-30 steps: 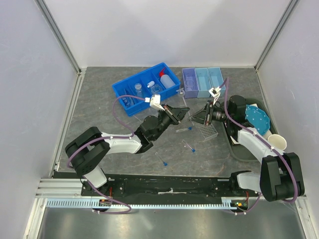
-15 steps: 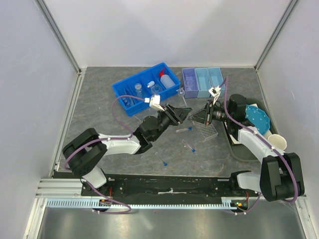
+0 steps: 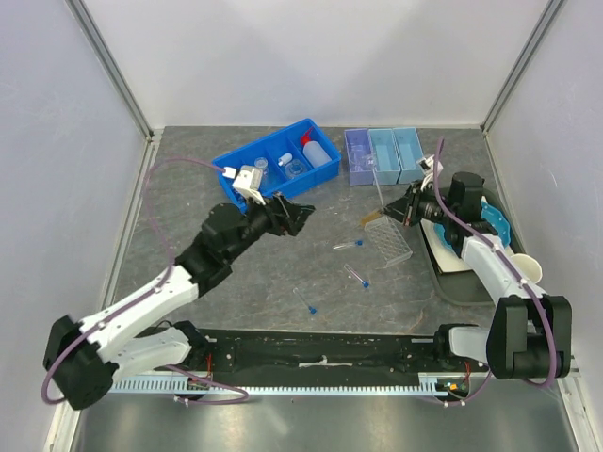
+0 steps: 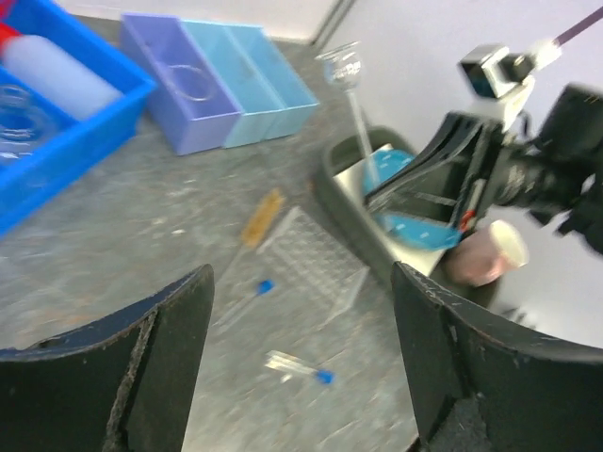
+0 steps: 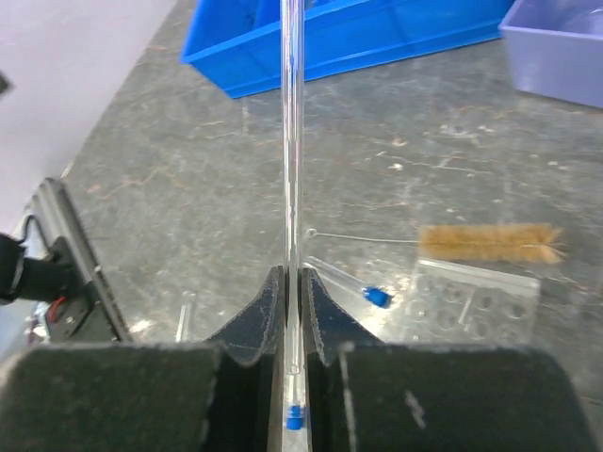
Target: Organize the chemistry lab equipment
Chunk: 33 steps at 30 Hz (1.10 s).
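Observation:
My right gripper [image 3: 391, 211] [image 5: 294, 282] is shut on a clear glass piece [image 3: 377, 179] [image 4: 356, 104] [image 5: 290, 113] with a long thin stem and a small round top, held upright above the table. My left gripper [image 3: 294, 212] [image 4: 301, 273] stands open and empty, well to its left. Blue-capped test tubes [image 3: 349, 245] [image 3: 356, 276] [image 3: 304, 300] [image 4: 247, 297] lie loose on the table beside the clear tube rack [image 3: 391, 240] [image 4: 316, 259] [image 5: 476, 301]. A tan brush [image 3: 370, 218] [image 5: 490, 242] lies by the rack. The red-capped bottle [image 3: 316, 151] and small flasks sit in the blue bin [image 3: 236, 174].
Purple and light-blue bins [image 3: 382, 155] [image 4: 170, 89] stand at the back. A dark tray [image 3: 462, 278] on the right holds a teal plate [image 3: 490, 221] and a pinkish cup [image 3: 528, 270]. Walls close in the table on three sides.
The left gripper opened, let go of the glass piece and drew back to the left. The right gripper shut on the stem and carried it to the right.

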Available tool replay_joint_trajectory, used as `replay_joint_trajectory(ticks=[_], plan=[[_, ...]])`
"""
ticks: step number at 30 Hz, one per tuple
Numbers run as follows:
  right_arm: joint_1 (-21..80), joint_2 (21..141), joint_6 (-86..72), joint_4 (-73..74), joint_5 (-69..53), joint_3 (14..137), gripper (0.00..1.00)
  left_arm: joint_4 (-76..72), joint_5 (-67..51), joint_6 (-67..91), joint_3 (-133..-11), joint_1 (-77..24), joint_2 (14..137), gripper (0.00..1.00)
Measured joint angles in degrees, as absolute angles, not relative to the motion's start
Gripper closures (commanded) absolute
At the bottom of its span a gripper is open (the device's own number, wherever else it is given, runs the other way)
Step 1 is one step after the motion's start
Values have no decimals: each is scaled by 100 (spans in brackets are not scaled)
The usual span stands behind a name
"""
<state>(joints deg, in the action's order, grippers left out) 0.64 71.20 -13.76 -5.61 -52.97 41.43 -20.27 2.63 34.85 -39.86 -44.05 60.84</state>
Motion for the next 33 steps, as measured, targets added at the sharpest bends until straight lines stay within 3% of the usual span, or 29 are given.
replay_joint_trajectory(ticks=[4,9,22,33], plan=[[25,7249,-956,27,-4744,4582,93,-64,191,2161,-4674,-4101,5509,14],[36,8274,-576,733,-4095,5979,92,1457,366,878,-4770,-4099,4797,14],[36,11375,-327,2292,-2971,9413,90,2364,770,-60,-3859,-4099,3763,12],[30,12243,-123,2746,-2447,10125,88,2394,867,-266,-3846,-4099,3728,12]])
